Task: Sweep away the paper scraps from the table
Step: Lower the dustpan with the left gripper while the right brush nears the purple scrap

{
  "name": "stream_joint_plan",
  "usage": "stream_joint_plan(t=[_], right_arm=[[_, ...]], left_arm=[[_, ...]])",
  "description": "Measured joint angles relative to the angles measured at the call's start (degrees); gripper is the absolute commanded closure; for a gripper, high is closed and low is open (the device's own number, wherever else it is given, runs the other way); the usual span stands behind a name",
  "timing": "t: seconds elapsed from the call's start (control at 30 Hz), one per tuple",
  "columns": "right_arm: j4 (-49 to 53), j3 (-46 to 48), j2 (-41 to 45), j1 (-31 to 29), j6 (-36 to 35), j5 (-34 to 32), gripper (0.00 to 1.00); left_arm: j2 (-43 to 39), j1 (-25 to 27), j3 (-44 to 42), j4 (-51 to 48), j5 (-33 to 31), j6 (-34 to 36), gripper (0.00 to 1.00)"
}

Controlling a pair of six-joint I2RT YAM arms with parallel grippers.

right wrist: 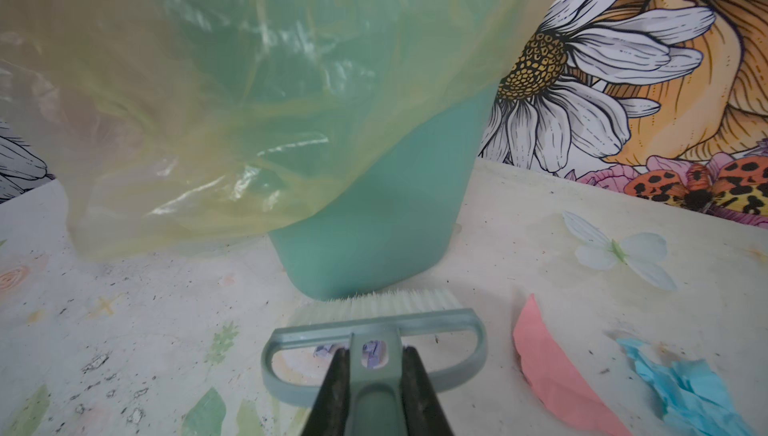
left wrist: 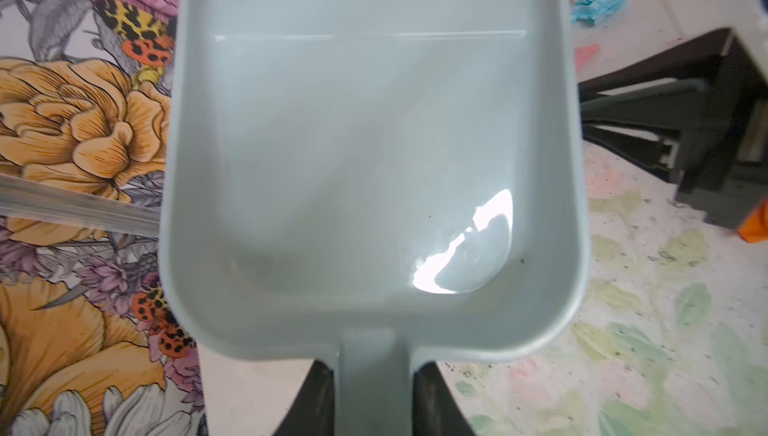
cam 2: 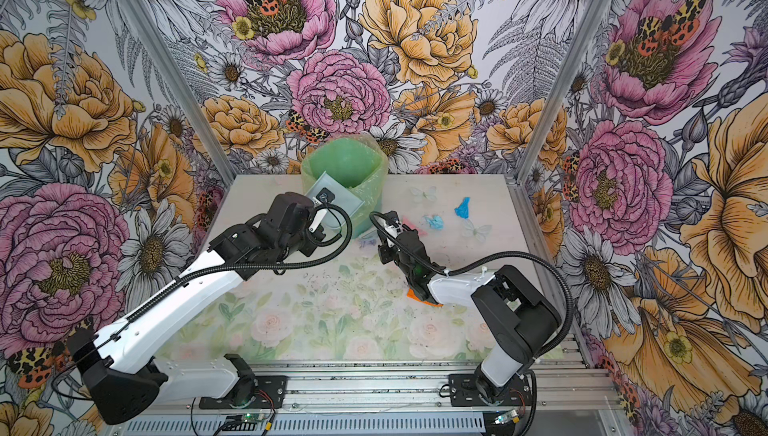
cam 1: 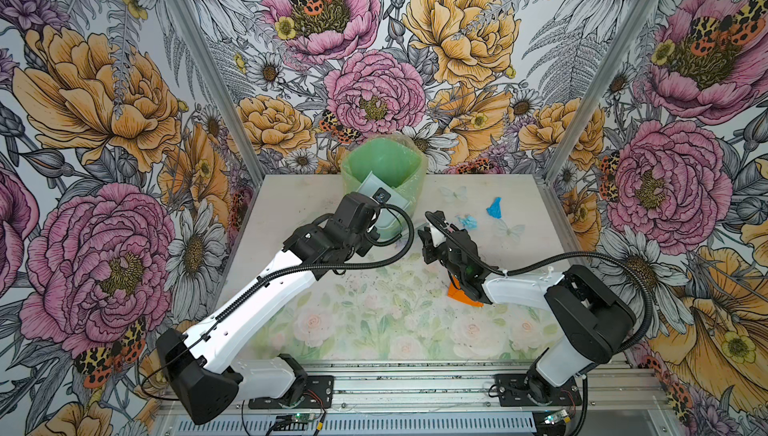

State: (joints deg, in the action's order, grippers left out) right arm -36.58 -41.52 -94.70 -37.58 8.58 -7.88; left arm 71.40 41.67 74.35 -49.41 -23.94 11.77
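My left gripper (left wrist: 374, 405) is shut on the handle of the grey-blue dustpan (left wrist: 353, 163), which is empty and tilted with its front lip over the green bin (cam 1: 384, 163). My right gripper (right wrist: 376, 375) is shut on the brush (right wrist: 374, 317), whose bristles are above the table (cam 1: 374, 321) in front of the bin. Of the paper scraps, a pink one (right wrist: 548, 367) and a light blue one (right wrist: 698, 392) lie beside the brush. A lilac one (right wrist: 371, 348) shows through the brush handle. A darker blue one (cam 1: 495, 207) lies farther back, and an orange one (cam 1: 463, 294) is partly under the right arm.
The bin's loose yellowish bag (right wrist: 208, 122) hangs partway down its side. The bin stands at the back edge against the flowered wall (cam 1: 374, 93). Pale butterflies (cam 1: 509, 230) are printed on the tabletop. The aluminium frame (cam 1: 415, 384) runs along the front.
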Motion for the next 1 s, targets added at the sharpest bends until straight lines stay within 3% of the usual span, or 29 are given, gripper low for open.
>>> stream_joint_plan(t=[0.4,0.73,1.0], right_arm=[[-2.3,-0.8,-7.0,0.1,-0.5,-2.4,1.00],[-0.5,2.6,-5.3,1.7,-2.0,-6.0,1.00],[3.3,6.1,3.1,3.6,-4.0,-9.4,1.00]], left_arm=[[-5.0,3.2,-17.8,1.7,2.1,-13.2,0.76],[-3.7,3.2,-20.4,4.5,3.3,-15.1,0.77],[-0.4,3.1,-21.4,6.5,5.1,-15.1,0.76]])
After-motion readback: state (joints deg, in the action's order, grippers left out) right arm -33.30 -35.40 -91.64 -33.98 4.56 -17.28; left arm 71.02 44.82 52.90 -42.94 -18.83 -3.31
